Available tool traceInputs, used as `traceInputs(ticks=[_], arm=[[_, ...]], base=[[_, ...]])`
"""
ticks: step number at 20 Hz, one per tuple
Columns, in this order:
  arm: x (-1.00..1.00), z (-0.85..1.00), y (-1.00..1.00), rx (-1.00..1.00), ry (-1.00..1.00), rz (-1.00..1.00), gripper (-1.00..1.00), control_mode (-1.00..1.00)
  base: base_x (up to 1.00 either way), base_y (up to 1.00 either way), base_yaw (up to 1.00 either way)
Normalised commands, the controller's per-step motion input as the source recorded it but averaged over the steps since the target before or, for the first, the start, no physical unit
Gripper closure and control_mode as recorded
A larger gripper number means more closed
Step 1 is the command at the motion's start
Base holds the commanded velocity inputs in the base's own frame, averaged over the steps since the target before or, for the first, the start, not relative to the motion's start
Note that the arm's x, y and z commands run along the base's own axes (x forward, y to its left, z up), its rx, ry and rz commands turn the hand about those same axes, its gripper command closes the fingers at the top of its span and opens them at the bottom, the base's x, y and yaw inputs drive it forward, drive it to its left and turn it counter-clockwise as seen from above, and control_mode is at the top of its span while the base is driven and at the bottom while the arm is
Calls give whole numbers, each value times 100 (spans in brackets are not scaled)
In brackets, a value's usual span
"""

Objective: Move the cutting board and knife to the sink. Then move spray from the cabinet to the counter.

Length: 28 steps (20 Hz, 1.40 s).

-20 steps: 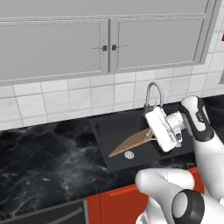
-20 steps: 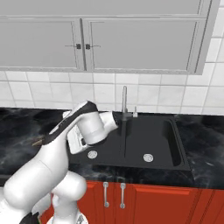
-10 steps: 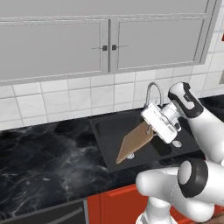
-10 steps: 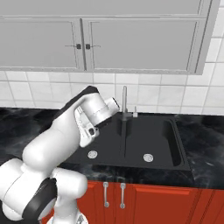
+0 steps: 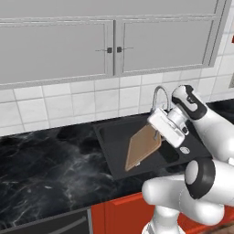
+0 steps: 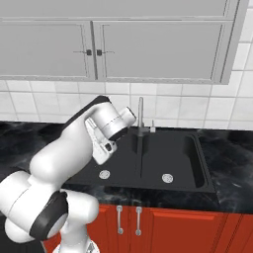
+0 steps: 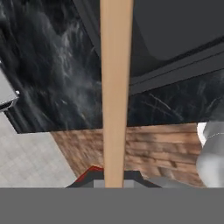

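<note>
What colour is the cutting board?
Light tan wood; the cutting board shows best in the left base view.

grey wall cabinets (image 5: 109,48), white tiles (image 5: 68,98); red base cabinets (image 6: 173,227)

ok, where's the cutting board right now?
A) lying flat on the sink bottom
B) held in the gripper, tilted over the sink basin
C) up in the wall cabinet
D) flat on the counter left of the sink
B: the gripper is shut on the top edge of the cutting board, which hangs tilted over the sink, its lower end toward the basin.
</note>
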Motion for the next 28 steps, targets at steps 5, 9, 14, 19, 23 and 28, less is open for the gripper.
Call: traceInputs(ticks=[5, 9, 14, 19, 23, 28], arm=[[4, -21, 0, -12, -38, 0, 100, -100], [31, -9, -1, -8, -23, 0, 100, -100], [27, -4, -9, -6, -3, 0, 100, -100], [4, -7, -15, -9, 2, 10, 100, -100], [2, -5, -15, -7, 5, 27, 100, -100], [12, -5, -11, -3, 4, 32, 100, -100]], base=[[0, 0, 0], [0, 0, 0], [0, 0, 0], [0, 0, 0], [0, 0, 0], [0, 0, 0]])
